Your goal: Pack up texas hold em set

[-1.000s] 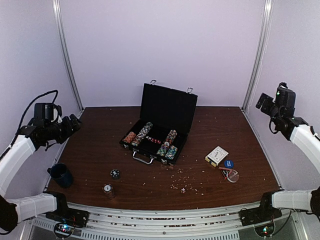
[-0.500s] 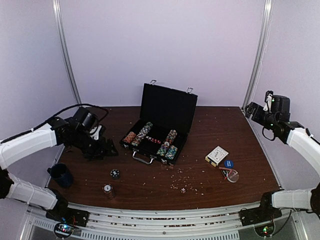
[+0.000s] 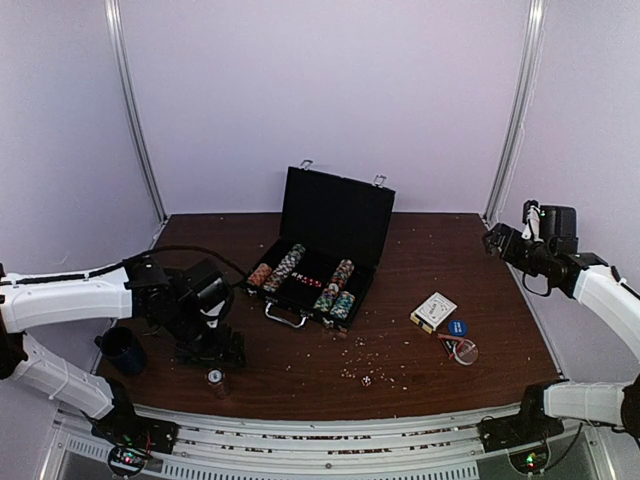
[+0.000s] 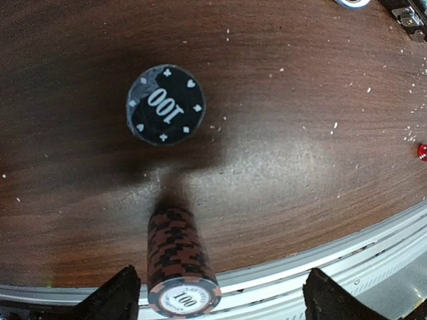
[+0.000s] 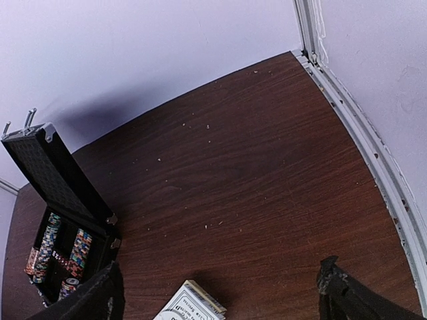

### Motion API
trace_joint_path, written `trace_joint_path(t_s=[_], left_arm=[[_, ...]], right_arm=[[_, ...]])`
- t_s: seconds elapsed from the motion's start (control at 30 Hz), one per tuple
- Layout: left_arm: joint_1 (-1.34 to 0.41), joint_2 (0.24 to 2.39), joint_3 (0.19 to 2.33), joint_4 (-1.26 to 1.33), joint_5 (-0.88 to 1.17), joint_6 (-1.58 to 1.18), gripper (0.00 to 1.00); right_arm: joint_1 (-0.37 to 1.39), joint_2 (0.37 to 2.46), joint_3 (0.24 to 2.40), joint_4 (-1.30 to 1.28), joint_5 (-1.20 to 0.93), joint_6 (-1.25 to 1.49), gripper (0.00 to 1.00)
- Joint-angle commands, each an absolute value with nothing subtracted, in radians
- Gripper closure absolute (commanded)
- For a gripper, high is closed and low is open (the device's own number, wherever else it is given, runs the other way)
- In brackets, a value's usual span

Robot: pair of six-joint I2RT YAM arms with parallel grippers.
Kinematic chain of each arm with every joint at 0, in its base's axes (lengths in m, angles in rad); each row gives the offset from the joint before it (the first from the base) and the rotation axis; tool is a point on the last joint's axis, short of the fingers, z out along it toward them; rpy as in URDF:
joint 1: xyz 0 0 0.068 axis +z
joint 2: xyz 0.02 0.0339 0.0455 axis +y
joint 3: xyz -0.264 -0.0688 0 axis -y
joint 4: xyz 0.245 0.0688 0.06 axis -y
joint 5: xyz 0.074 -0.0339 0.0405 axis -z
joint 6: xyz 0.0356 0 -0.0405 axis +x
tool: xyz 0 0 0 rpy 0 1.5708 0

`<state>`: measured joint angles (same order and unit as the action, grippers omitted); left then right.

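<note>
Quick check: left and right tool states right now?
Left tool: open, holding nothing.
Right tool: open, holding nothing.

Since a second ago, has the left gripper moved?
Yes. The left gripper swung rightward and nearer: once beyond the blue mug, now right of it, over the brown chip stack.

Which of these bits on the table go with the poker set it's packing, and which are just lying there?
Part of the job: open case, chips inside it, black chip stack, brown chip stack, card box, blue button, die.

Just lying about: blue mug, crumbs.
</note>
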<state>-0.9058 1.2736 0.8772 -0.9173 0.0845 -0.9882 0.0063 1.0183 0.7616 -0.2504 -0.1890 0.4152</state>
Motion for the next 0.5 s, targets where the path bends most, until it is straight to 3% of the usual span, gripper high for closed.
trace_joint_path(t_s=[0.0,0.4,0.47], left_arm=[[-0.925,1.234,0.858,-0.942,0.073,-1.024,0.12],[-0.933,1.170,0.793,-0.945,0.015,-1.075,0.13],[-0.933,1.178,0.781,-0.951,-0.012,-1.088,0.16]], right_arm=[[0.006,1.028,0.767,-0.289,-0.213,0.425,0.00],[0.006,0.979,0.709,-0.326,-0.224,0.405,0.03],[0.006,0.978,0.692,-0.318,-0.241,0.410,0.08]])
